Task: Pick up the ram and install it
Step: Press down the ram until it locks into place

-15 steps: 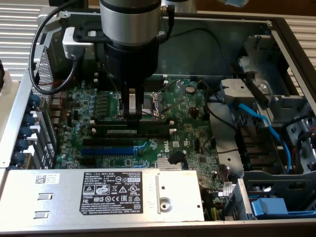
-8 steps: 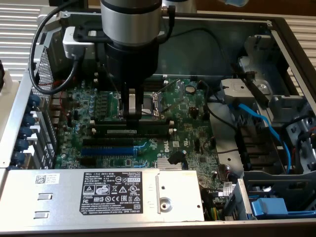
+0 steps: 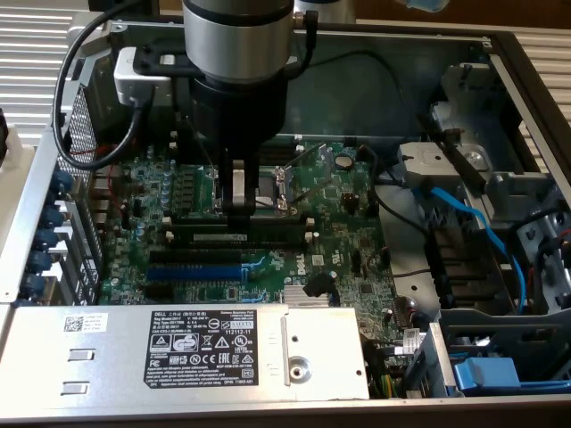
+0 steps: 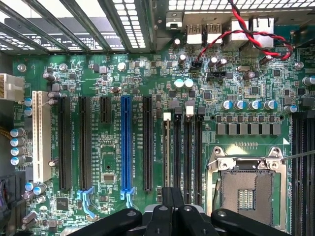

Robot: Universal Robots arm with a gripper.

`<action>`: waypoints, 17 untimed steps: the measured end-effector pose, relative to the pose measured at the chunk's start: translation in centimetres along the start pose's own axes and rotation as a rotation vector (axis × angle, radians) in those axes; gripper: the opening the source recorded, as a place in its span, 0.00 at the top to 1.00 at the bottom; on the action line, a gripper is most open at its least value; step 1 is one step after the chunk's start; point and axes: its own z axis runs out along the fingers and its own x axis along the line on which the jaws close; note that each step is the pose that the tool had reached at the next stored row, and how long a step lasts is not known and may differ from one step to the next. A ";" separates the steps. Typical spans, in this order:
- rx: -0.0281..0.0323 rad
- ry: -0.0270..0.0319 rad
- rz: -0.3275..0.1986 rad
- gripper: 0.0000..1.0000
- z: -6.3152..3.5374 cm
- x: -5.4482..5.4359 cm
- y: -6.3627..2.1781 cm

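The ram [image 3: 268,230], a long dark stick with a pale label, stands on edge in a black memory slot on the green motherboard [image 3: 348,196], in front of the CPU socket [image 3: 277,183]. My gripper [image 3: 236,207] hangs straight down over the ram's middle, fingers shut, tips at its top edge. Whether they press on it I cannot tell. In the wrist view the shut gripper [image 4: 172,196] points along the black memory slots [image 4: 182,147], beside the CPU socket [image 4: 246,189]. The blue expansion slot [image 4: 126,142] lies a few slots away.
A silver power supply [image 3: 178,352] with a label covers the case's near side. Drive bays with a blue cable [image 3: 473,218] stand at the exterior view's right. The blue expansion slot [image 3: 196,270] lies just in front of the ram. Red and black wires [image 4: 231,34] cross near the rear ports.
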 end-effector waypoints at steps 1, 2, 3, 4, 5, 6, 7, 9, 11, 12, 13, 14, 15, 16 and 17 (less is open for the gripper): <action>0.0000 -0.0004 0.000 0.89 -0.04 0.0 0.00; -0.0001 -0.0007 0.000 0.89 -0.09 0.0 0.01; -0.0002 -0.0008 0.000 0.89 -0.14 0.0 0.01; -0.0004 -0.0010 0.000 0.89 -0.18 0.0 0.01; -0.0001 -0.0013 0.000 0.89 -0.21 0.0 -0.01; 0.0000 -0.0015 0.000 0.89 -0.25 0.0 -0.01; -0.0001 -0.0017 0.000 0.89 -0.31 0.0 0.00; -0.0001 -0.0022 0.000 0.89 -0.41 0.0 -0.01; -0.0003 -0.0025 0.000 0.89 -0.53 0.0 -0.01; -0.0004 -0.0026 0.000 0.89 -0.60 0.0 -0.01; -0.0003 -0.0029 0.000 0.89 -0.67 0.0 -0.01; -0.0005 -0.0029 0.000 0.89 -0.76 0.0 -0.01; -0.0006 -0.0030 0.000 0.89 -0.82 0.0 -0.01; -0.0006 -0.0030 0.000 0.89 -0.89 0.0 -0.02; -0.0008 -0.0029 0.000 0.89 -0.95 0.0 -0.02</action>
